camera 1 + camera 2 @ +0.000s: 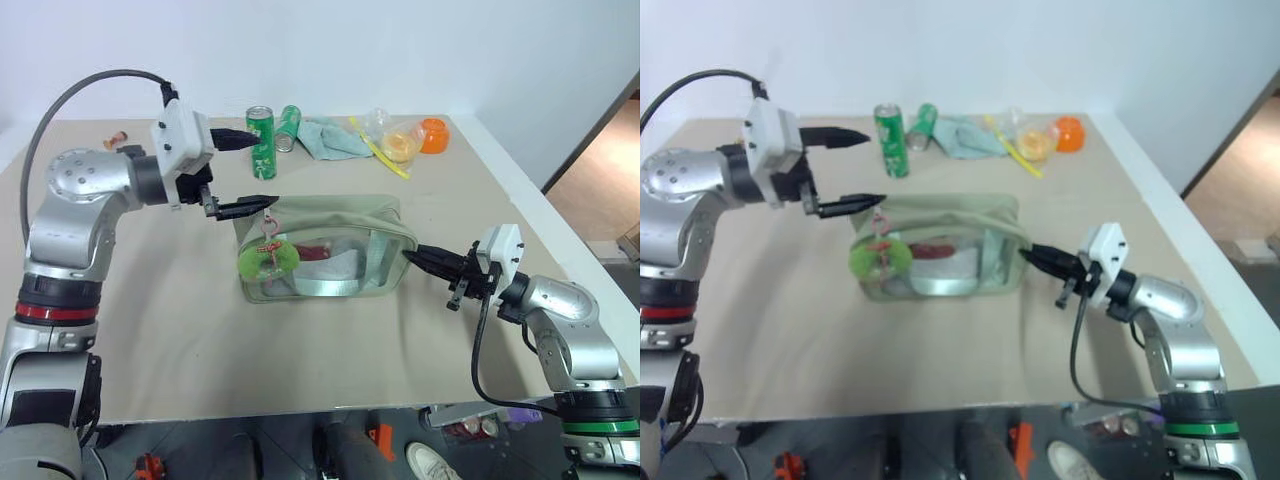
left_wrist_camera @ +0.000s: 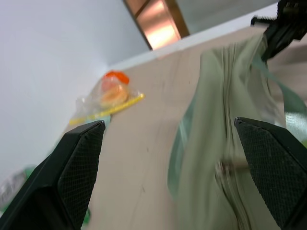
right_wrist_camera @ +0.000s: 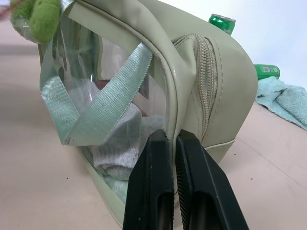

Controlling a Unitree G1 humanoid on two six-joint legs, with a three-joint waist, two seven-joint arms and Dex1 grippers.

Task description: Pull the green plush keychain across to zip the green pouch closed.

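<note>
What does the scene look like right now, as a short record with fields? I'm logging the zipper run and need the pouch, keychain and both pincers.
pouch: green pouch at mid-table, zipper looks closed
keychain: green plush keychain hangs at the pouch's end on the robot's left, ungripped
left pincer: left pincer open, beside that end
right pincer: right pincer shut on the pouch's seam at the opposite end
behind: upright green can, lying can, teal cloth

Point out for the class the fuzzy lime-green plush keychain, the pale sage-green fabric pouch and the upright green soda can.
fuzzy lime-green plush keychain (image 1: 266, 259), left eye view, middle of the ball.
pale sage-green fabric pouch (image 1: 330, 212), left eye view, fabric top.
upright green soda can (image 1: 262, 142), left eye view, its side.
</note>
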